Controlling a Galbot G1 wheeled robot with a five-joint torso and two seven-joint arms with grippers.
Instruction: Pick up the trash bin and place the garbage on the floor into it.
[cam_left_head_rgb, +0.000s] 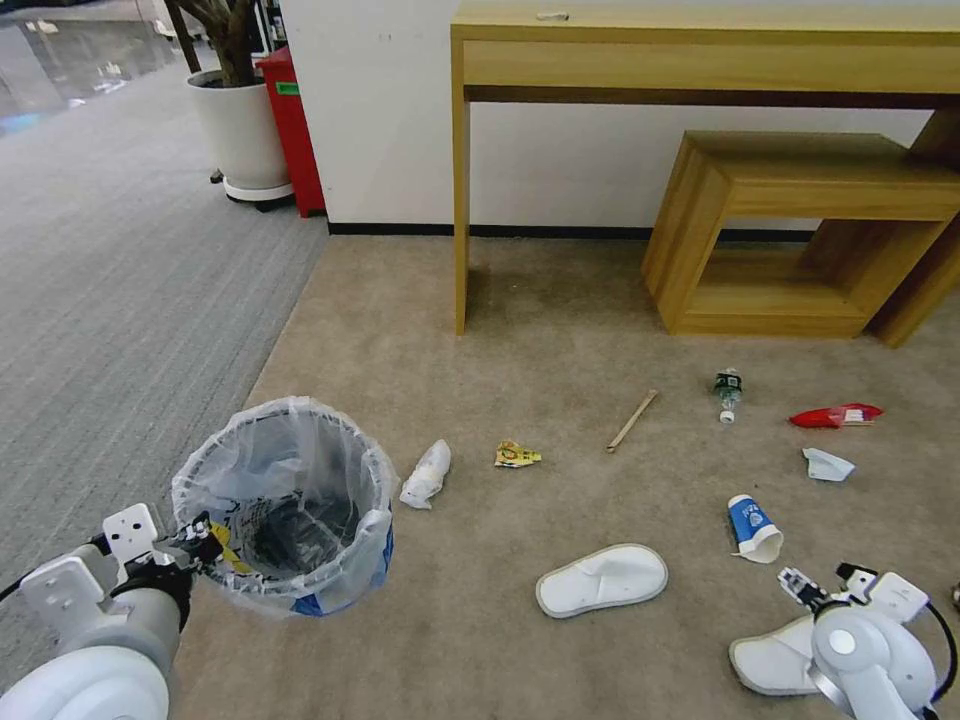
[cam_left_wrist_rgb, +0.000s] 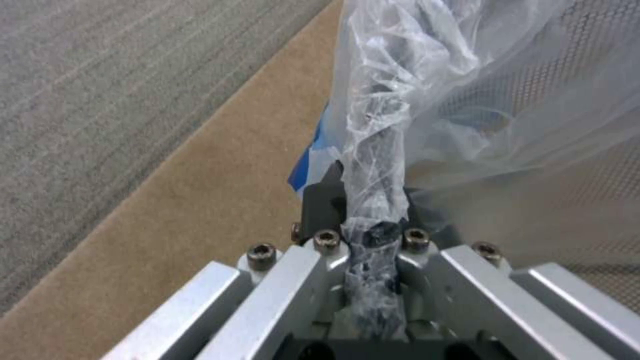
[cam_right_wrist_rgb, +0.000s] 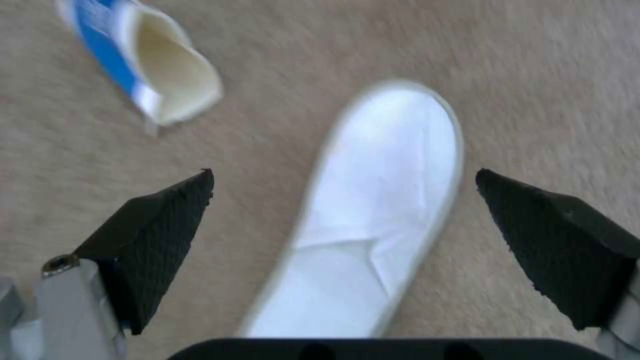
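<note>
Left gripper clamping the bagged rim of the trash bin, apparently held up off the floor. Right gripper hanging spread over a white slipper. Advising: descending straight, pinching one edge.

Ahead of us stands a light wooden table against a white wall, with a small pale object lying on its top near the front edge. Under its right part we see a lower wooden bench-like frame, open through the middle. A dark baseboard runs along the foot of the wall. Off to our left lies grey ribbed carpet, and at its far end a white planter holds a tree trunk, with a red box just beside it.
</note>
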